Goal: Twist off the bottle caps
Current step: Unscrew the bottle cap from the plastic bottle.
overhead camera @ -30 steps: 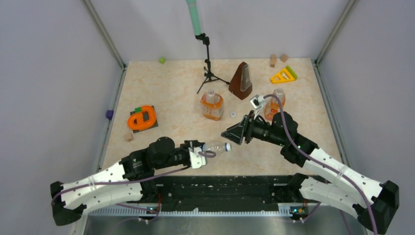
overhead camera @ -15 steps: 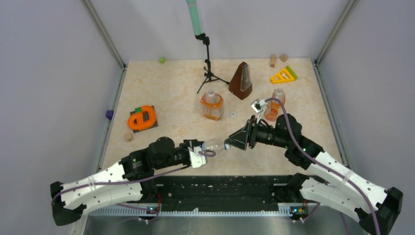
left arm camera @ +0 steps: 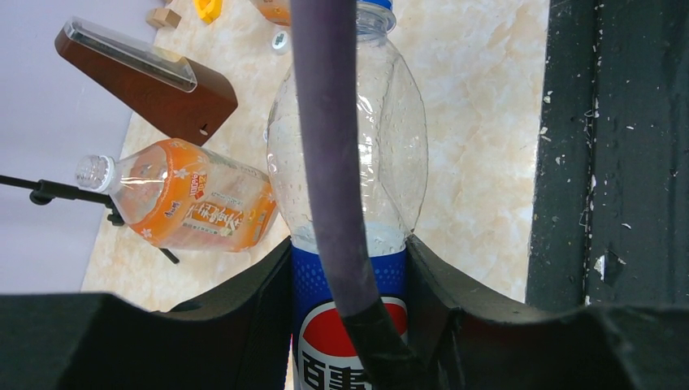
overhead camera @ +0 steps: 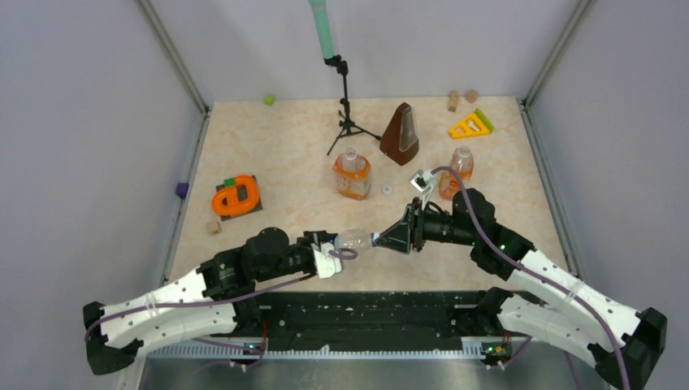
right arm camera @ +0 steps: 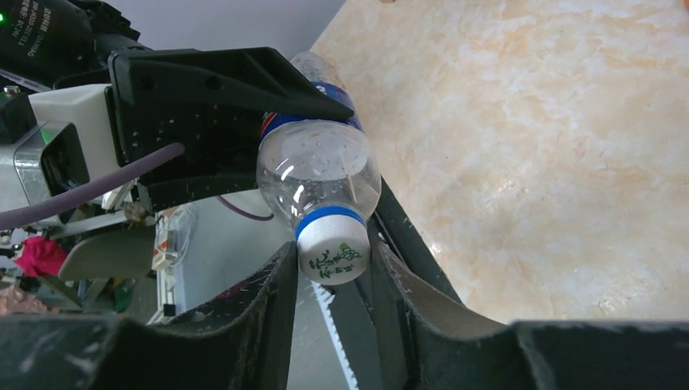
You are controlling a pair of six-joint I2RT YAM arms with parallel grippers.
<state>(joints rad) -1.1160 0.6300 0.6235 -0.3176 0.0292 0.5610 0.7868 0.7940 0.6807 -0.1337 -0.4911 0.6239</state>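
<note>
My left gripper is shut on the clear bottle with the blue label and holds it lying level above the table's near edge. In the left wrist view the left gripper clamps the label of the clear bottle. My right gripper is shut on its white bottle cap. In the right wrist view the right gripper has a finger on each side of the cap. The squat orange bottle and the slim orange bottle stand uncapped. A loose white cap lies between them.
A brown metronome and a black tripod stand behind the bottles. An orange toy on a dark base is at the left. A yellow triangle and wooden blocks are at the back right.
My right gripper moved down a little and closed on the cap end of the held clear bottle. The left arm has stayed still.
</note>
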